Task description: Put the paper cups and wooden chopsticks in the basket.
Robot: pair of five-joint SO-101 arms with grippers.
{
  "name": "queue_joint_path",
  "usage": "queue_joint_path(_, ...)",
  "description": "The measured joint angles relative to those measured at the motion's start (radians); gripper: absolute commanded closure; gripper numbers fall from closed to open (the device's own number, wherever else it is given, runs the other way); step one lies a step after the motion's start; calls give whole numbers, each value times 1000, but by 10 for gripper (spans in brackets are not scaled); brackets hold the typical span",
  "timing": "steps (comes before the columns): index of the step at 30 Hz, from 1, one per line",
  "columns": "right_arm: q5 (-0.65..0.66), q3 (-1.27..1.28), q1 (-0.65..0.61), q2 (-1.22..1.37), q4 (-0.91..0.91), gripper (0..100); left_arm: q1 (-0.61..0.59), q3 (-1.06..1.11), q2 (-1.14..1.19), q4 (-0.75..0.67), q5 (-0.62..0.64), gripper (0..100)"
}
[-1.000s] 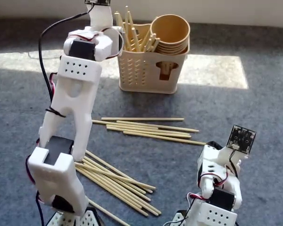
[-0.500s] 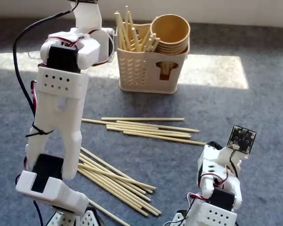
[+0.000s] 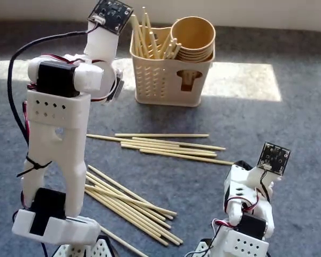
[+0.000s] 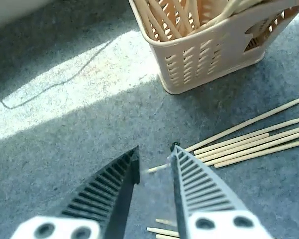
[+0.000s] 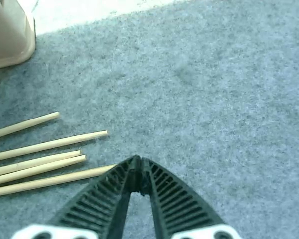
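Observation:
The cream slotted basket [image 3: 168,80] stands at the back of the carpet and holds a stack of paper cups [image 3: 193,36] and several upright wooden chopsticks [image 3: 145,33]. More chopsticks lie loose: one row mid-carpet [image 3: 168,145], another bundle nearer the left arm's base [image 3: 129,206]. My left gripper [image 4: 155,152] is open and holds nothing. It hovers over the carpet beside the basket [image 4: 209,52], above the end of the mid-carpet chopsticks [image 4: 249,144]. My right gripper [image 5: 138,164] is shut and holds nothing, low over the carpet just past the chopstick ends [image 5: 45,162].
The left arm [image 3: 56,139] stands tall at the left, the right arm [image 3: 251,201] folded low at the front right. Grey carpet with a sunlit strip [image 3: 241,80] spreads around the basket; bare carpet lies to the right of the chopsticks.
The left arm has drawn back from the basket rim, toward the left and the front, and its wrist camera now faces down. The right arm and the chopsticks have not moved.

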Motion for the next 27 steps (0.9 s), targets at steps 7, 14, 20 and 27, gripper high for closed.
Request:
queue_joint_path(7, 0, 0, 0, 0, 0, 992, 6, 74, -2, 14, -66, 969)
queue_joint_path(14, 0, 0, 0, 0, 0, 992, 41, 230, -81, 14, -71, 969)
queue_joint_path(20, 0, 0, 0, 0, 0, 992, 161, 471, -295, 14, -75, 963)
queue_joint_path(27, 0, 0, 0, 0, 0, 992, 282, 802, -400, -55, -132, 888)
